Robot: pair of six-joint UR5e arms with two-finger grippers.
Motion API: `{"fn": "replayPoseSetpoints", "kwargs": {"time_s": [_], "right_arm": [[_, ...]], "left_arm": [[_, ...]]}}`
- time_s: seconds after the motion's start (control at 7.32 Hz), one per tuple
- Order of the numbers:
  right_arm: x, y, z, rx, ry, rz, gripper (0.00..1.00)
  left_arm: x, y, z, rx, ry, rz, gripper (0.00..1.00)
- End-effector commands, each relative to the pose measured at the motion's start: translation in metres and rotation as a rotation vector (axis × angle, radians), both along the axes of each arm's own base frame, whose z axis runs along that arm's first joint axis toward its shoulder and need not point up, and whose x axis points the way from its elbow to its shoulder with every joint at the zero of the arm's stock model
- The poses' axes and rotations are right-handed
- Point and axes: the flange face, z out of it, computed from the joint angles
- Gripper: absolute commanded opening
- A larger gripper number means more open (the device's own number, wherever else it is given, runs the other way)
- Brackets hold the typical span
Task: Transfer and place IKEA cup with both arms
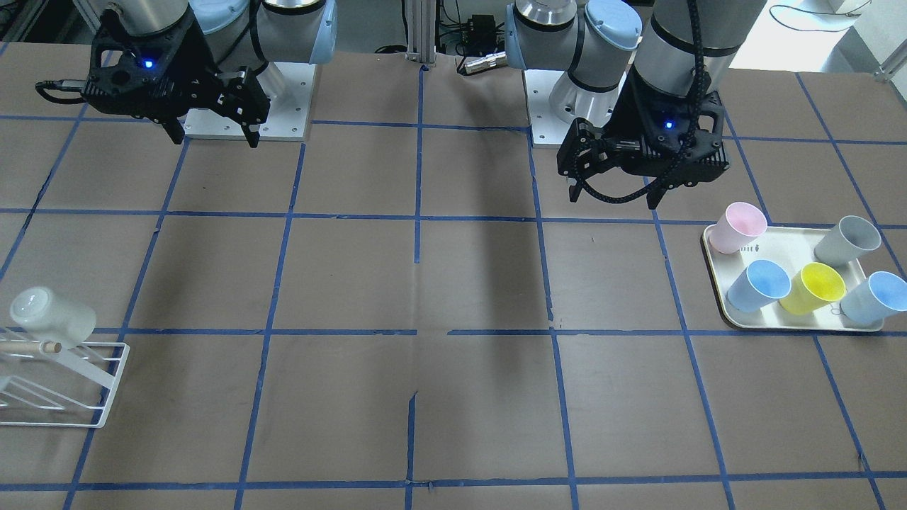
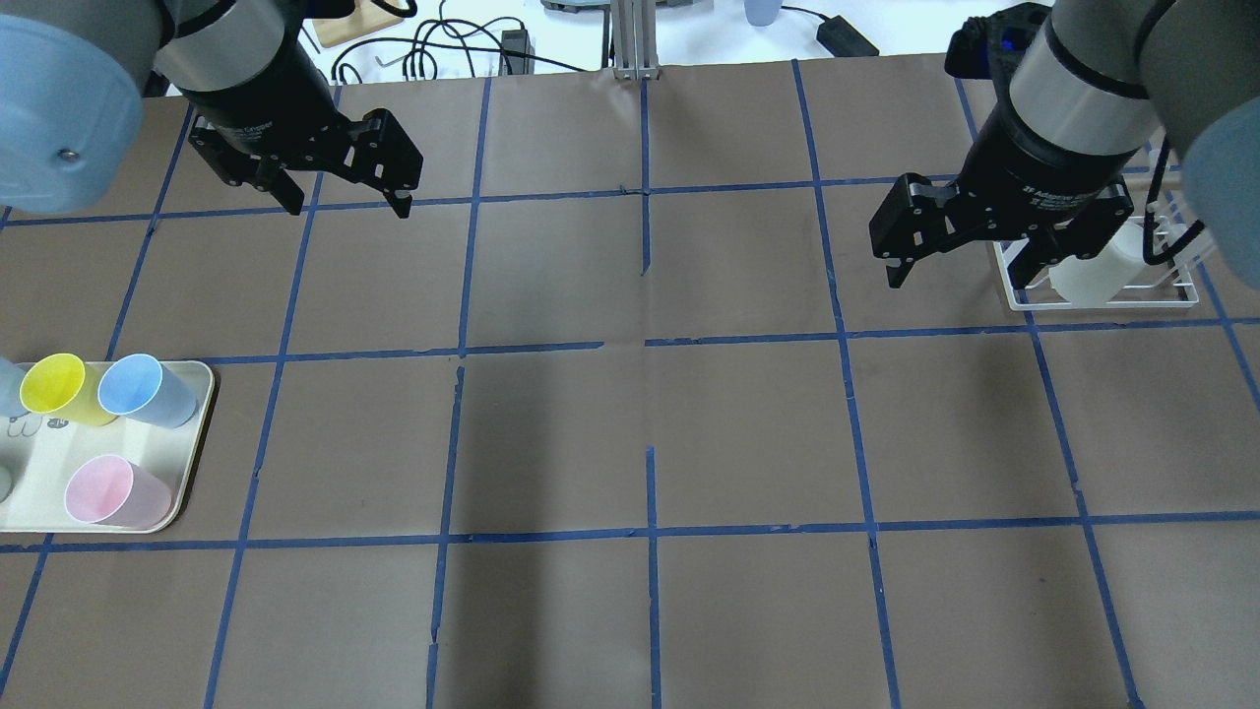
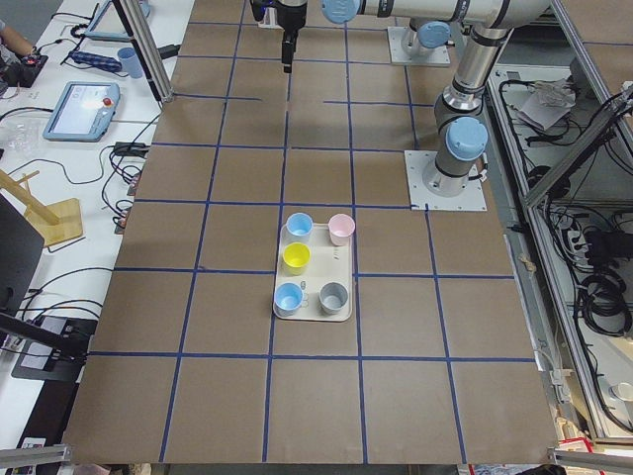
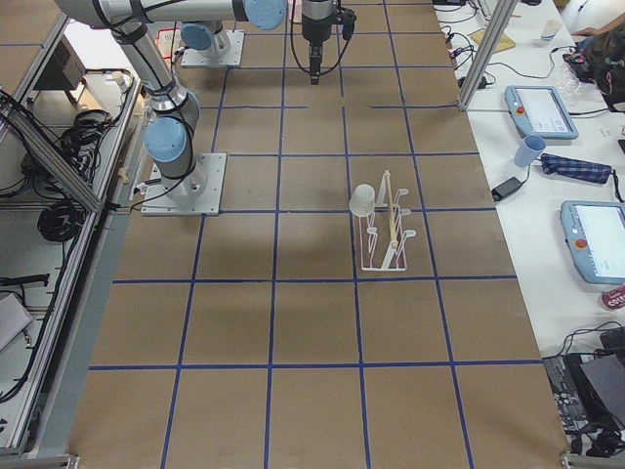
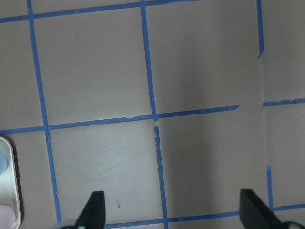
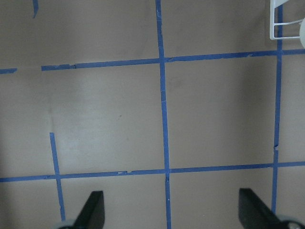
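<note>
The off-white IKEA cup (image 1: 53, 315) sits upside down on a peg of a white wire rack (image 1: 71, 397) on the robot's right side of the table. It also shows in the overhead view (image 2: 1093, 276) and the exterior right view (image 4: 363, 200). My right gripper (image 1: 215, 139) hangs open and empty above the table; overhead, the right gripper (image 2: 960, 281) is just left of the rack (image 2: 1171, 295). My left gripper (image 1: 613, 198) is open and empty, hanging near the tray; overhead, the left gripper (image 2: 349, 209) is at the far left.
A cream tray (image 1: 801, 327) on the robot's left side holds a pink cup (image 1: 738, 227), a grey cup (image 1: 847, 241), a yellow cup (image 1: 815, 287) and two blue cups. Brown paper with blue tape lines covers the table. Both arm bases stand at the robot's edge.
</note>
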Motion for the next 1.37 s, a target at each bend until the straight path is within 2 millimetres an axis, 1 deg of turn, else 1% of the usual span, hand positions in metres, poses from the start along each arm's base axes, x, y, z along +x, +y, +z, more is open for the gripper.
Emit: {"fn": "replayPoseSetpoints", "kwargs": {"time_s": [0.0, 0.27, 0.82, 1.23], "right_arm": [[0.0017, 0.0020, 0.0060, -0.010, -0.006, 0.001, 1.00], [0.0009, 0.0017, 0.0027, -0.005, 0.002, 0.001, 1.00], [0.0018, 0.0018, 0.0019, -0.004, -0.007, 0.002, 1.00], [-0.0017, -0.0003, 0.0019, -0.009, -0.006, -0.007, 1.00]], "left_arm": [[-0.0003, -0.0001, 0.0001, 0.000, 0.003, 0.000, 1.00], [0.0006, 0.0002, 0.0008, -0.002, 0.002, 0.001, 1.00], [-0.0003, 0.0003, 0.0016, -0.004, 0.003, 0.000, 1.00], [0.0008, 0.0006, 0.0024, -0.005, 0.000, 0.002, 1.00]]}}
